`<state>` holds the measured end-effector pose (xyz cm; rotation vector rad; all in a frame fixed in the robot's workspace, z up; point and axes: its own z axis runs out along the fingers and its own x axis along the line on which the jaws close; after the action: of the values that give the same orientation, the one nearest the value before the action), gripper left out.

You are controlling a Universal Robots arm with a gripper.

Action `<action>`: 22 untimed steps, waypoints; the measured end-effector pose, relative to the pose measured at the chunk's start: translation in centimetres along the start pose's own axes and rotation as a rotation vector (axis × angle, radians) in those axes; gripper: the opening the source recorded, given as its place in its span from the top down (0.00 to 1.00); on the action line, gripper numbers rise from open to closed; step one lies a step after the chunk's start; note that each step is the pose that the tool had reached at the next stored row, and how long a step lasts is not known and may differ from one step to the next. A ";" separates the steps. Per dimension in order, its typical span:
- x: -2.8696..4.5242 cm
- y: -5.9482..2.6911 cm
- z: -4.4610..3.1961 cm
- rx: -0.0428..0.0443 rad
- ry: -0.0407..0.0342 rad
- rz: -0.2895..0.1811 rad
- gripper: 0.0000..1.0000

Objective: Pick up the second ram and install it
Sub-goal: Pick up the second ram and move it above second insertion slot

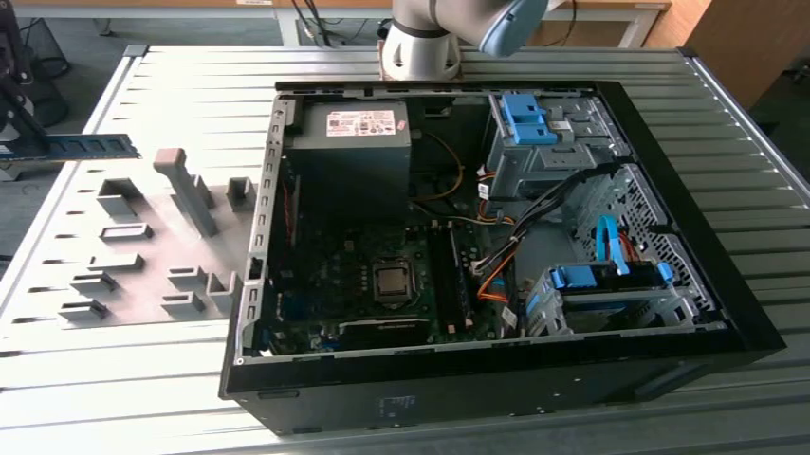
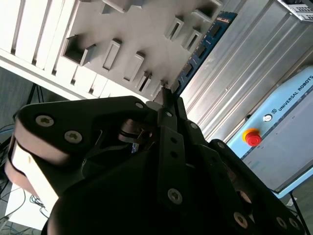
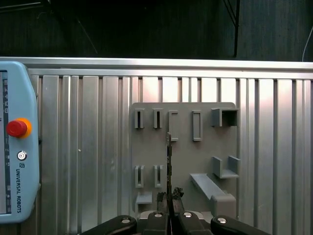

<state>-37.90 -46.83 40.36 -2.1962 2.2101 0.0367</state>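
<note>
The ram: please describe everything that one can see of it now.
The ram is a long, thin, flat green-blue board with a row of black chips on one face. It is held roughly level with a long edge up, beside the grey tray and outside the case. The gripper is shut on it near the middle.

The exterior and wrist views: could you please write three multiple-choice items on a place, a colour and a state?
1. Where is the long green-blue circuit-board ram stick? A. on the motherboard. B. at the exterior view's left, outside the black computer case. C. on the power supply.
2. What colour is the round button on the pale blue pendant? A. red. B. green. C. white.
3. The dark gripper is: A. open over the case. B. shut on a cable. C. shut on the ram stick.
B: it is beyond the case's side. A: red in both wrist views. C: it clamps the stick near its middle.
</note>
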 end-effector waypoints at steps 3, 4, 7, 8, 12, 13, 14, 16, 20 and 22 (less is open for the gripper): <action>0.00 -0.15 0.00 0.0000 0.0000 0.000 0.86; 0.00 -0.16 0.00 0.0000 0.0000 0.000 0.86; 0.00 -0.24 -0.01 -0.0001 0.0000 0.000 0.86; 0.00 -0.27 -0.01 -0.0001 0.0001 0.000 0.86; 0.00 -0.38 -0.01 -0.0001 0.0000 0.000 0.86; 0.00 -0.41 0.00 0.0000 0.0000 0.000 0.86; 0.00 -0.43 0.00 0.0000 0.0000 0.000 0.86; 0.00 -0.49 0.00 0.0000 0.0000 0.000 0.86; 0.00 -0.59 0.00 0.0000 0.0000 0.000 0.86; 0.00 -0.62 0.00 0.0000 0.0000 0.000 0.86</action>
<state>-37.27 -46.83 40.37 -2.1963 2.2100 0.0367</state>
